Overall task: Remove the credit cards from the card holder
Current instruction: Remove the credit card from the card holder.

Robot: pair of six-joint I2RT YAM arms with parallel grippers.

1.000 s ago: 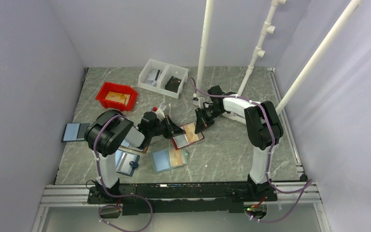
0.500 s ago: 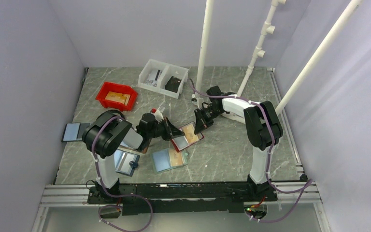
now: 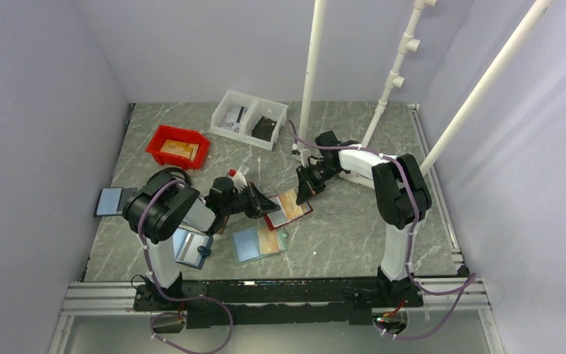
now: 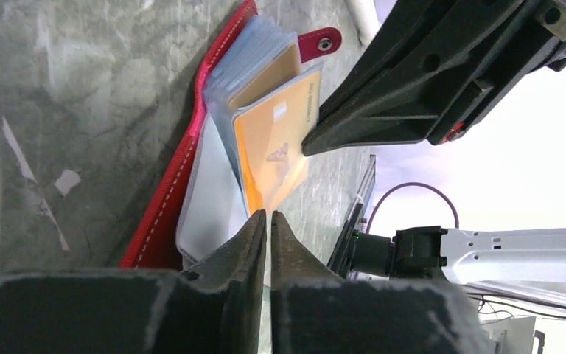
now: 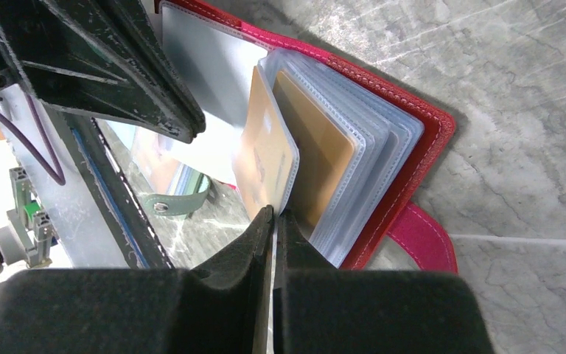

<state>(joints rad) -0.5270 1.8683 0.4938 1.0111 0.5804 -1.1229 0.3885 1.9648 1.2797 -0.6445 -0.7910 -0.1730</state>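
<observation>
The red card holder (image 3: 292, 209) lies open on the table between my grippers, its clear sleeves fanned up. In the left wrist view its red edge (image 4: 191, 158) and pink-red tab (image 4: 321, 44) show. A tan-orange credit card (image 4: 276, 144) sticks out of a sleeve, and my left gripper (image 4: 267, 215) is slightly open just short of its lower corner. A second tan card (image 4: 269, 70) sits in a sleeve behind it. My right gripper (image 5: 274, 212) is shut on the edge of the clear sleeve next to that same card (image 5: 265, 155), over the holder (image 5: 421, 147). From above, the left gripper (image 3: 264, 204) and right gripper (image 3: 302, 193) face each other.
A light teal holder (image 3: 258, 242) lies just in front of the red one. A brown-edged holder (image 3: 191, 247) lies near the left arm and a dark flat holder (image 3: 114, 200) at the far left. A red bin (image 3: 178, 146), a white bin (image 3: 249, 118) and white poles (image 3: 312, 74) stand behind.
My left arm has moved only a little, fingers still at the holder's near edge. The right arm and the red holder have barely moved.
</observation>
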